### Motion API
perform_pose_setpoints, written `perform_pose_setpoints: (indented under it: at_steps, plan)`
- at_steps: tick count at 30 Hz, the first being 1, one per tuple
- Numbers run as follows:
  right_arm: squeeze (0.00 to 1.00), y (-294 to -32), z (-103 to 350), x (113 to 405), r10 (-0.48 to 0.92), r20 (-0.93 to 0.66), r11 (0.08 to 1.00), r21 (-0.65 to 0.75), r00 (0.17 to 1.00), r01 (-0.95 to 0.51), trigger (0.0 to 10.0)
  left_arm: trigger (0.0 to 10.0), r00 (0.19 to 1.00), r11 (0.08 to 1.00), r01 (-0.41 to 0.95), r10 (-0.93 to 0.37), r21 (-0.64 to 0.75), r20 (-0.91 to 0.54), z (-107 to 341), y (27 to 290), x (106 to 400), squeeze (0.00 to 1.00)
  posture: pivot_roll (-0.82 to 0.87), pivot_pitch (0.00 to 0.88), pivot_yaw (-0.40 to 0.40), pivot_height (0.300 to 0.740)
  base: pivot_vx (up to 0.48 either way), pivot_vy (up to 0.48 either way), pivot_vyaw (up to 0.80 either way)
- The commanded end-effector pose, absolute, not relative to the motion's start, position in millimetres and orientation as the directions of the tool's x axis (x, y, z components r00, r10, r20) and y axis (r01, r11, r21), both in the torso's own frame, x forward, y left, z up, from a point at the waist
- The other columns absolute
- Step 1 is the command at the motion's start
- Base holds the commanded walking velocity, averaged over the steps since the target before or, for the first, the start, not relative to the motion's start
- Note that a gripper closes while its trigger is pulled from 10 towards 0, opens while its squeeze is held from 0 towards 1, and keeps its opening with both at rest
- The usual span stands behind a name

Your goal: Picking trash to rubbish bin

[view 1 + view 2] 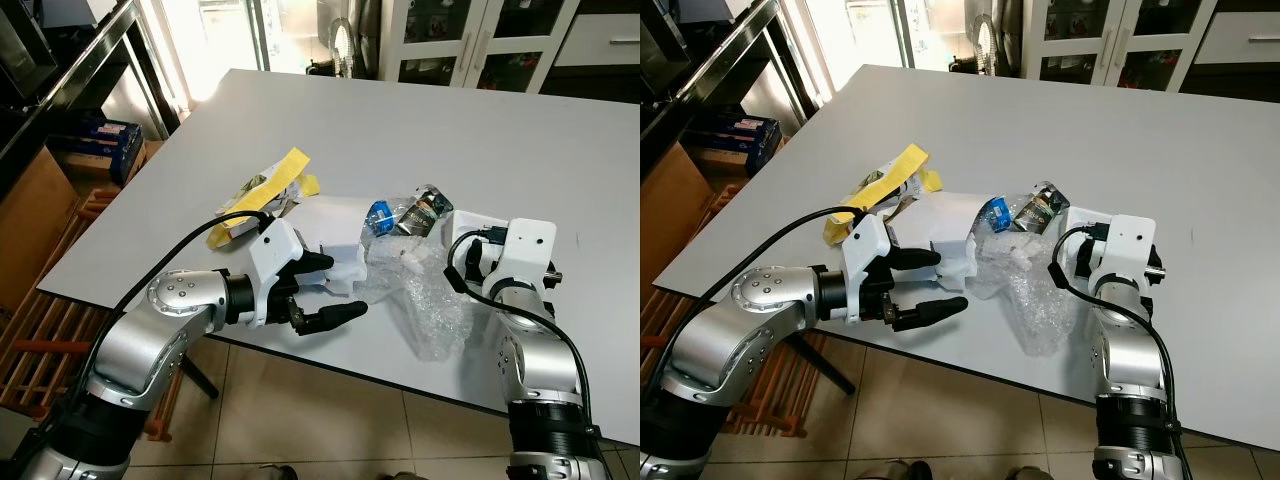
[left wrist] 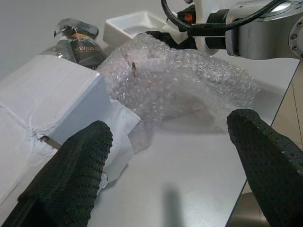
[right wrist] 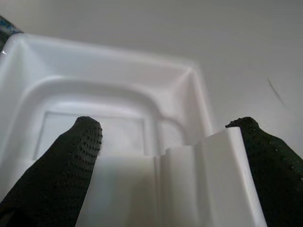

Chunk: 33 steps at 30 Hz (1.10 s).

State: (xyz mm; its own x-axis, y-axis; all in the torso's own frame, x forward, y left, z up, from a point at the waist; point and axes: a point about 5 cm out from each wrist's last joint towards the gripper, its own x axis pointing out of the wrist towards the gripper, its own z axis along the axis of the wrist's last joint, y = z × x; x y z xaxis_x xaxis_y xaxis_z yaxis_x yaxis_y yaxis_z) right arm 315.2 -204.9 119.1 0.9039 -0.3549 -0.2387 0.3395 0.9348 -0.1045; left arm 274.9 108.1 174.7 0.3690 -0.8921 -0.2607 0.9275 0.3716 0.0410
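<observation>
I hold the left gripper (image 1: 318,292) wide open at lower centre, beside the white paper box (image 1: 340,264) and the bubble wrap (image 1: 425,305). The right gripper (image 3: 165,156) straddles the white plastic tray (image 3: 113,101) wall, fingers spread. I judge all three light, crushable and slippery; grip edges.

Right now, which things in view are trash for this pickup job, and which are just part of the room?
Job things:
bubble wrap
white paper box, by the open left gripper
white plastic tray, straddled by the right gripper
yellow wrapper
crushed bottle
dark packet

Just around:
table
white cabinets
cardboard box
</observation>
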Motion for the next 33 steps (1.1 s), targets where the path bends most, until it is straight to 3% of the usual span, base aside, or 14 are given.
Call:
perform_pose_setpoints:
  at_steps: [1, 6, 10, 17, 24, 33]
  plan:
    - [0.0, -203, 102, 308, -0.341, -0.321, 0.94, -0.111, 0.884, 0.322, 10.0, 10.0, 0.348, 0.349, 0.936, -0.901, 0.042, -0.259, 176, 108, 272, 0.0, 0.02, 0.122, 0.07, 0.74, 0.0, 0.0, 0.0]
    - [0.0, -197, 126, 314, -0.314, -0.197, 0.945, -0.154, 0.929, 0.287, 10.0, 10.0, 0.351, 0.352, 0.935, -0.901, 0.044, -0.255, 176, 107, 273, 0.0, 0.01, 0.12, 0.071, 0.74, 0.0, 0.0, 0.0]
    - [0.0, -192, 116, 308, -0.304, -0.304, 0.951, -0.045, 0.903, 0.305, 10.0, 10.0, 0.347, 0.347, 0.937, -0.903, 0.045, -0.253, 176, 105, 273, 0.0, 0.0, 0.119, 0.066, 0.74, 0.0, 0.0, 0.0]
    - [0.0, -190, 118, 304, -0.305, -0.343, 0.945, 0.008, 0.889, 0.328, 10.0, 10.0, 0.349, 0.349, 0.936, -0.903, 0.047, -0.251, 176, 105, 274, 0.0, 0.0, 0.118, 0.064, 0.74, 0.0, 0.0, 0.0]
    - [0.0, -185, 159, 311, -0.299, -0.147, 0.954, -0.036, 0.943, 0.297, 10.0, 10.0, 0.351, 0.351, 0.935, -0.904, 0.045, -0.244, 176, 103, 275, 0.0, -0.01, 0.112, 0.063, 0.74, 0.0, 0.0, 0.0]
    - [0.0, -183, 160, 303, -0.306, -0.227, 0.945, 0.043, 0.925, 0.323, 10.0, 10.0, 0.346, 0.346, 0.937, -0.906, 0.041, -0.244, 175, 102, 275, 0.0, -0.01, 0.11, 0.061, 0.74, 0.0, 0.0, 0.0]
